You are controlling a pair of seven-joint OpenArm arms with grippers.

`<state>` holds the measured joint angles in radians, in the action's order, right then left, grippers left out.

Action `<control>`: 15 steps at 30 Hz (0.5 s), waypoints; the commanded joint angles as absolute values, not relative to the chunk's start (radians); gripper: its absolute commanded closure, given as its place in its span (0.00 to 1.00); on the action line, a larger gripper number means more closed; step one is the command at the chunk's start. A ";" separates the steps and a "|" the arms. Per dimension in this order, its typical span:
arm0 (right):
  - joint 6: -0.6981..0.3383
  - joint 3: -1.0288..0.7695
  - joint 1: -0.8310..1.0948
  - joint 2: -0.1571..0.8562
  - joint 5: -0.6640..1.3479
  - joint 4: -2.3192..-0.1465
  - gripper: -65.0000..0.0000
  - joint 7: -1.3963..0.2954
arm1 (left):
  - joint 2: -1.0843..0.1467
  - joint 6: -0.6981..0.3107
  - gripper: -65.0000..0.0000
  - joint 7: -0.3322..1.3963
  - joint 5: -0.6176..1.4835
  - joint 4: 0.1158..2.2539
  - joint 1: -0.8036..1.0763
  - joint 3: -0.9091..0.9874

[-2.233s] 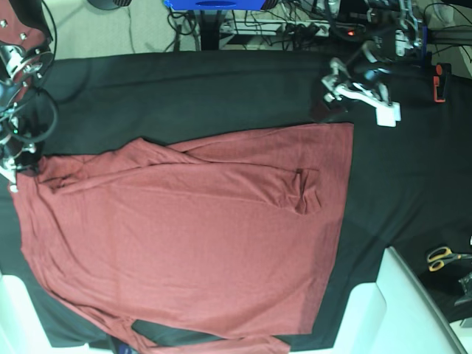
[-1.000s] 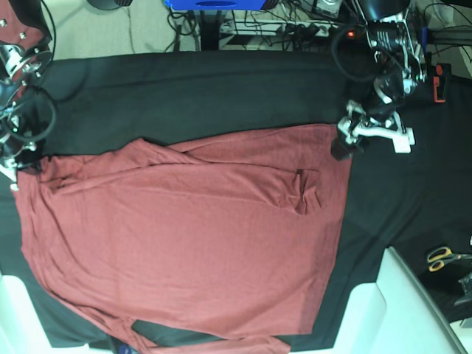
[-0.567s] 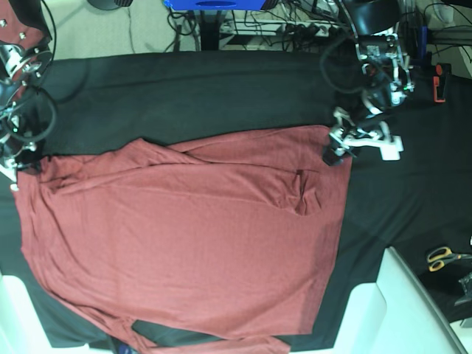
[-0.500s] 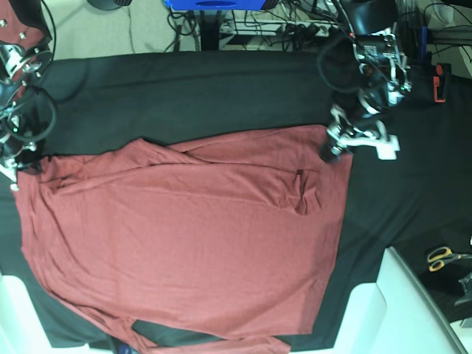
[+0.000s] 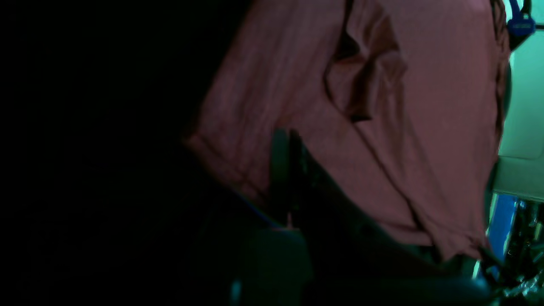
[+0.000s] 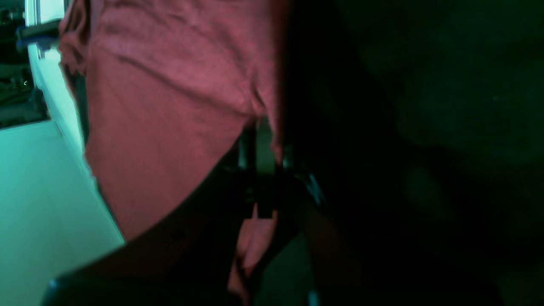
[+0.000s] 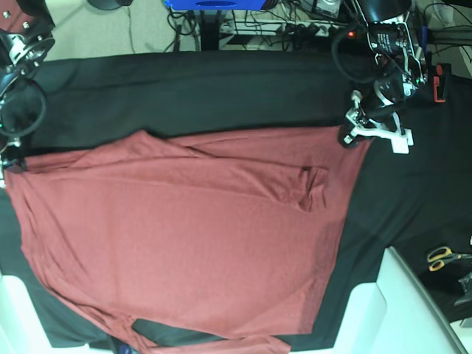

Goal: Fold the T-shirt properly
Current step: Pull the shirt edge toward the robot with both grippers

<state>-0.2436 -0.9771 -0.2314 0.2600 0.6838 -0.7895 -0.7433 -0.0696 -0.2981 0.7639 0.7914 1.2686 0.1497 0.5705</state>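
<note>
The left fingers [image 5: 282,170] are closed on the T-shirt [image 7: 184,236], pinching its hem corner; in the base view that corner sits at the shirt's upper right [image 7: 352,136]. The right fingers [image 6: 261,148] are likewise clamped on a bunched edge of the shirt, at its upper-left corner as the base view shows it [image 7: 9,164].

The shirt lies spread on the black cloth [image 7: 206,92] covering the tabletop, with its top edge drawn taut between the two grips.

Judged from this, the thin knit could slip out of either pinch if the arms pull further apart, since each hold takes only a narrow bite of fabric. A lift might also catch the black cloth under the shirt, though I cannot tell whether either pinch includes it. The small folded-over bump [image 7: 310,190] inside the shirt's right edge would be trapped in any fold made over it, leaving a lump.

Off the shirt's lower right corner, scissors [image 7: 442,257] lie well apart from it. A sleeve [image 7: 221,345] trails off below the shirt's bottom edge and may drag.
</note>
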 commanded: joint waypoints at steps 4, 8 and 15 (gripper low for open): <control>-0.248 -0.986 -0.213 0.268 0.705 -0.869 1.00 -0.783 | -0.074 -0.305 1.00 0.806 0.805 1.328 0.150 0.575; -0.246 -0.986 -0.150 0.229 0.705 -0.984 1.00 -0.797 | -0.077 -0.305 1.00 0.809 0.805 1.392 0.194 0.578; -0.246 -0.986 -0.087 0.216 0.705 -1.078 1.00 -0.866 | -0.082 -0.302 1.00 0.812 0.805 1.477 0.275 0.579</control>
<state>-0.2375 -0.9825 -0.0811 0.1982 0.6918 -1.0603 -0.8700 -0.0696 -0.2951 0.8246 0.7918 1.4574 0.2729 0.5739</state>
